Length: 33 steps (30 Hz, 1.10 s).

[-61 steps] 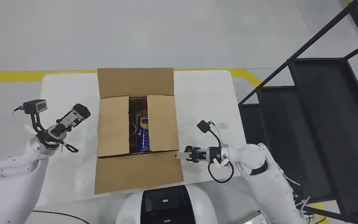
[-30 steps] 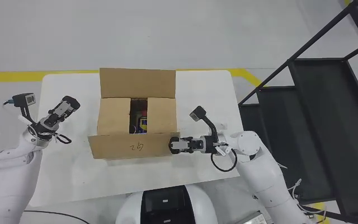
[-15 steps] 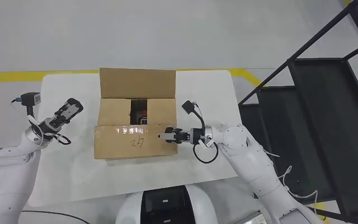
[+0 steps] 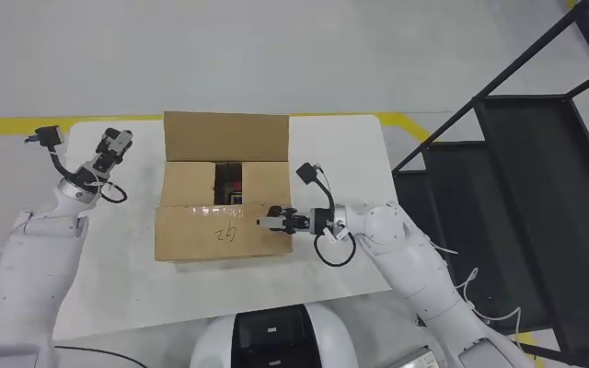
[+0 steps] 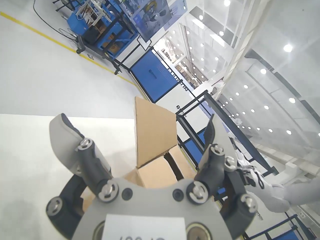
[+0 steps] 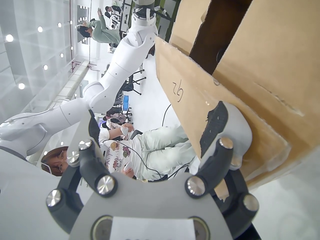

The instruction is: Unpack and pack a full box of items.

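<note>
The cardboard box (image 4: pixel 225 198) stands mid-table. Its far flap (image 4: pixel 225 136) lies open and its two side flaps are folded in. The near flap (image 4: pixel 221 232), with handwriting on it, is folded up over the top. A dark gap (image 4: pixel 230 182) between the side flaps shows a bit of a coloured item inside. My right gripper (image 4: pixel 276 222) is open at that flap's right end, and one finger pad (image 6: pixel 215 128) rests against the written flap (image 6: pixel 180 93). My left gripper (image 4: pixel 115 143) is open and holds nothing, raised over the table's far left corner. It points toward the table's far edge, past the box (image 5: pixel 155 136).
The white table (image 4: pixel 340 156) has bare room left, right and in front of the box. A black metal staircase (image 4: pixel 497 184) stands close on the right. A yellow floor line (image 4: pixel 55 122) runs behind the table.
My right gripper swept left and lifted the near flap from where it stuck outward, up over the box top. My left arm drew back toward the far left corner.
</note>
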{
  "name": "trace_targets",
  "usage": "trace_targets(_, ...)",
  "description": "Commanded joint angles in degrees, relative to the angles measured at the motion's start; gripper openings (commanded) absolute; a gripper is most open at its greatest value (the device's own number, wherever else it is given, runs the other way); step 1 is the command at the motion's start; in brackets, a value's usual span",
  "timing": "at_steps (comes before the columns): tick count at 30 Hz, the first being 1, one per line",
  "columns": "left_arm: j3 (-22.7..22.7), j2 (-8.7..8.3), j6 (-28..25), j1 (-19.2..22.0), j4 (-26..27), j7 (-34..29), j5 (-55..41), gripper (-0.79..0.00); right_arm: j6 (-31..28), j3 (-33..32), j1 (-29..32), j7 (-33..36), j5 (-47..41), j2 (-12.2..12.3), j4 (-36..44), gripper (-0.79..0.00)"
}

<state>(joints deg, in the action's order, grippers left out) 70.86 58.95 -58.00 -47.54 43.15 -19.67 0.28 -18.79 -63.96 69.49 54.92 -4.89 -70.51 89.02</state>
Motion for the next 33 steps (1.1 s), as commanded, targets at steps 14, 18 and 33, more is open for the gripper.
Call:
trace_targets(14, -9.37, 4.97, 0.00, 13.27, -13.23, -10.27, -1.68, 0.000, -0.90, 0.85, -0.09, -0.27, -0.74, 0.46, 0.52, 0.000)
trace_targets(18, -10.22, 5.39, 0.00, 14.54, -14.41, -12.61, -1.46, 0.000, -0.80, 0.92, -0.33, -0.20, -0.77, 0.60, 0.66, 0.000)
trace_targets(33, -11.79, 5.21, 0.22, 13.09, -11.01, -26.85, -18.60, 0.000, -0.21, 2.74, -1.66, -0.66, -0.78, 0.72, 0.19, 0.000)
